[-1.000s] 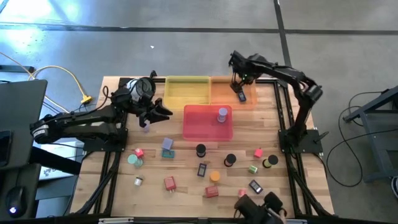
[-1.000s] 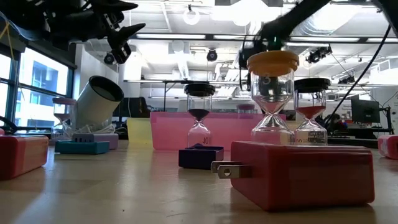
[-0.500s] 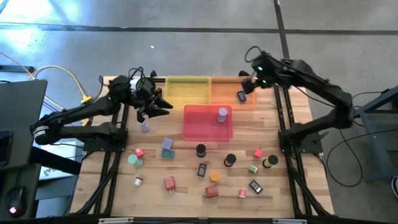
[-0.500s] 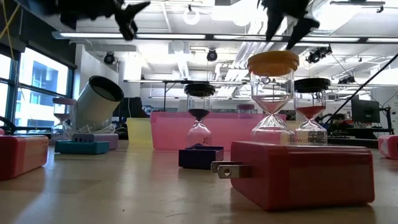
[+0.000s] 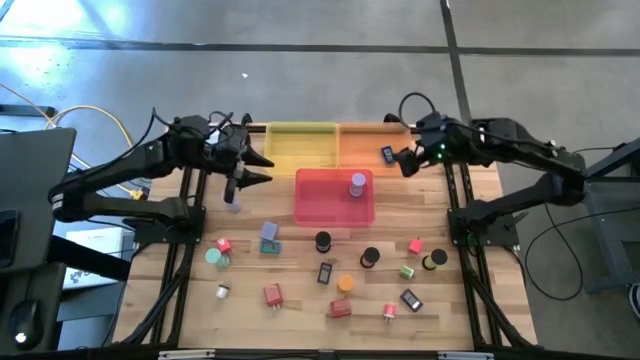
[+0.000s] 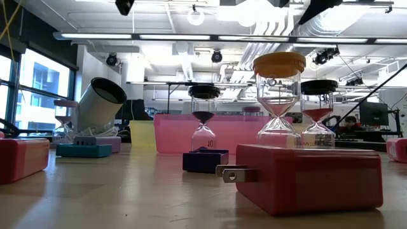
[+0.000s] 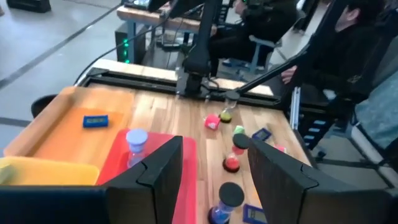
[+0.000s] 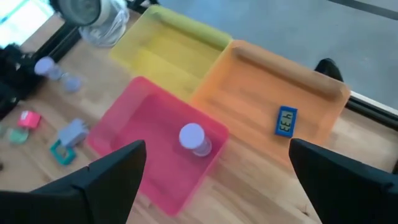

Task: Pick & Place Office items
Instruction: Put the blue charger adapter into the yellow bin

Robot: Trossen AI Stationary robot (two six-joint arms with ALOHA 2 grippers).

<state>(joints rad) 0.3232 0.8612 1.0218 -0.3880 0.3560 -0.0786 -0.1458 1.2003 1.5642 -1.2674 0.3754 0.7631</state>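
Small office items lie scattered over the near half of the wooden table (image 5: pixel 300 300), among them a red block (image 5: pixel 272 293), a black cylinder (image 5: pixel 322 241) and an orange one (image 5: pixel 345 284). A lilac-capped piece (image 5: pixel 357 183) stands in the pink tray (image 5: pixel 318 205). A blue rectangular piece (image 5: pixel 387 154) lies in the orange tray (image 5: pixel 365 135). My left gripper (image 5: pixel 262 168) hovers open, left of the pink tray, above another lilac piece (image 5: pixel 233 203); its fingers hold nothing (image 7: pixel 214 180). My right gripper (image 5: pixel 402 162) hangs wide open and holds nothing, high at the orange tray's right end (image 8: pixel 217 180).
A yellow tray (image 5: pixel 300 145) stands at the far edge beside the orange one. A round silver-rimmed object (image 8: pixel 93 15) lies at the far left corner. In the low view a red plug block (image 6: pixel 305 178) and hourglass pieces (image 6: pixel 278 95) stand close. People sit beyond the table's right edge (image 7: pixel 348 50).
My right gripper has risen from just over the blue piece in the orange tray and drawn back toward the table's right edge, staying open. My left gripper has risen, rolling about its own line, and has all but left the low view. No item has moved.
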